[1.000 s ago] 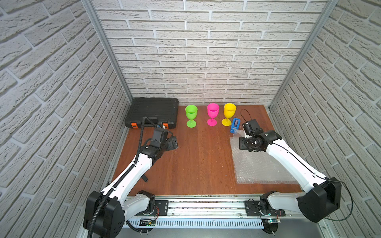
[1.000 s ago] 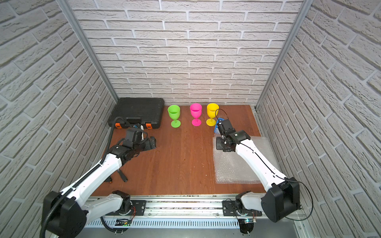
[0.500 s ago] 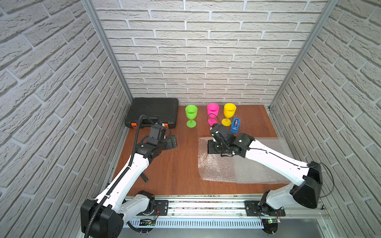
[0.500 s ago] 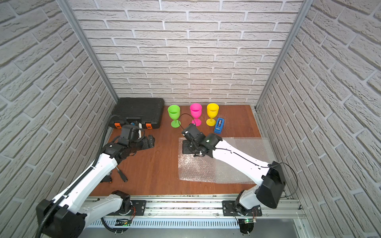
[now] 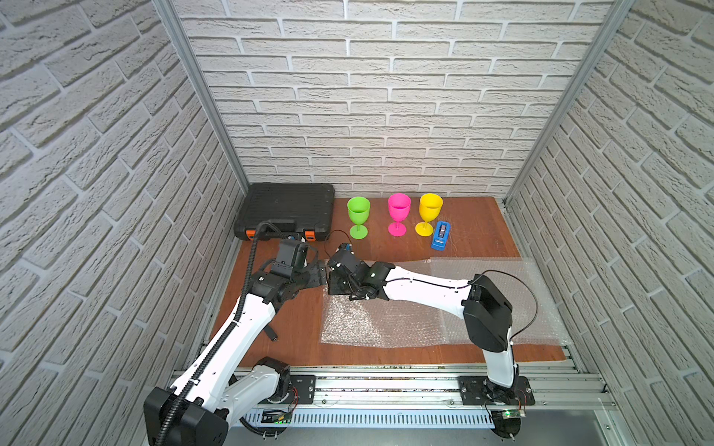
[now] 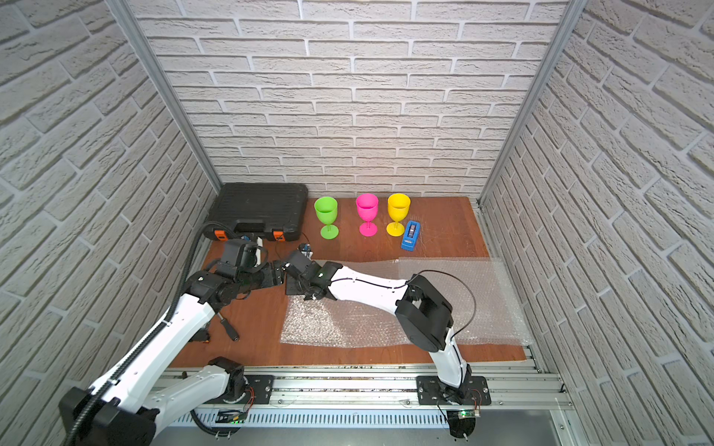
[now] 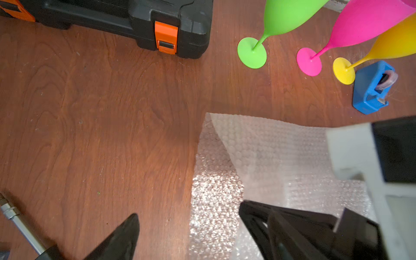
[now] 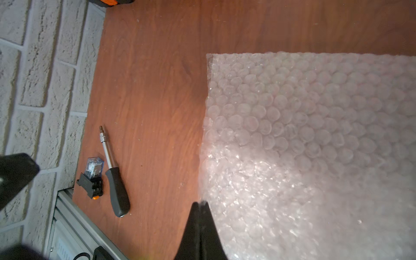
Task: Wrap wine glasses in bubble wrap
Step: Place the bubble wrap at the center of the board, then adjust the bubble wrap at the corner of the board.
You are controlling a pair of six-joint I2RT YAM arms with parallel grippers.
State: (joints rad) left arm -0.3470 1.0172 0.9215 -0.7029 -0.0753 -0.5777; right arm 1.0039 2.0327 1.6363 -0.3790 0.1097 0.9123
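Observation:
Three wine glasses stand upright in a row at the back: green (image 5: pixel 358 216), pink (image 5: pixel 398 212), yellow (image 5: pixel 429 210). A sheet of bubble wrap (image 5: pixel 386 320) lies across the middle of the table, overlapping a second sheet (image 5: pixel 541 293) at the right. My right gripper (image 8: pixel 200 203) is shut on the left edge of the upper sheet, near its far corner, which is lifted slightly. My left gripper (image 7: pixel 189 225) is open right beside it, its fingers (image 7: pixel 126 234) straddling the same edge of the bubble wrap (image 7: pixel 213 202). In both top views the two grippers almost meet (image 5: pixel 326 276).
A black tool case (image 5: pixel 288 210) sits at the back left. A blue tape dispenser (image 5: pixel 440 235) stands by the yellow glass. A screwdriver (image 8: pixel 114 177) and a small relay part (image 8: pixel 92 177) lie near the left wall. Brick walls close three sides.
My right gripper has pulled the upper bubble wrap sheet leftward from the right side to the table's middle. My left gripper has shifted toward it and narrowed slightly.

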